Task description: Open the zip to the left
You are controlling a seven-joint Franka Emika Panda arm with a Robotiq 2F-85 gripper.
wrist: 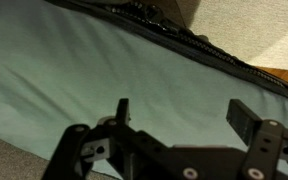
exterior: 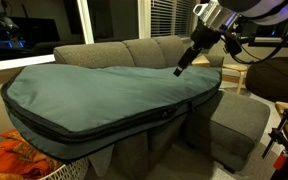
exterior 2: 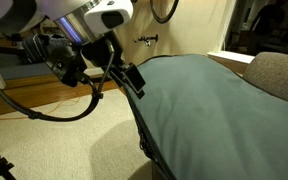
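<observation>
Bag: a huge teal-grey padded bag (exterior: 104, 95) lies flat along the seat of a grey sofa (exterior: 144, 50) and covers most of it. Its long front edge hangs past the seat.
Bag's contents: hidden. The top fabric is smooth and gently domed.
Zip: the zip (wrist: 199, 45) is a near-black line round the bag's rim. In the wrist view it runs slantwise across the top of the picture, where the teal fabric meets the carpet beyond, and that stretch looks closed. I cannot pick out the pull with any certainty.
Gripper: the gripper (wrist: 181, 105) is spread wide and grasps nothing. Only bare bag fabric shows between its two dark fingers. It hangs over the end of the bag, just inside the rim and near the zip. Whether the fingertips touch the fabric I cannot tell.
Arm: it reaches in from the side, trailing black cables (exterior 2: 44, 108).
Surface: the sofa has a matching grey ottoman (exterior: 239, 118) standing just beside it.
Floor: beige carpet (exterior 2: 54, 140). A crumpled orange cloth (exterior: 14, 155) lies low by the bag's other end.
Room: a dark window (exterior: 114, 22) with white frames stands behind the sofa.
</observation>
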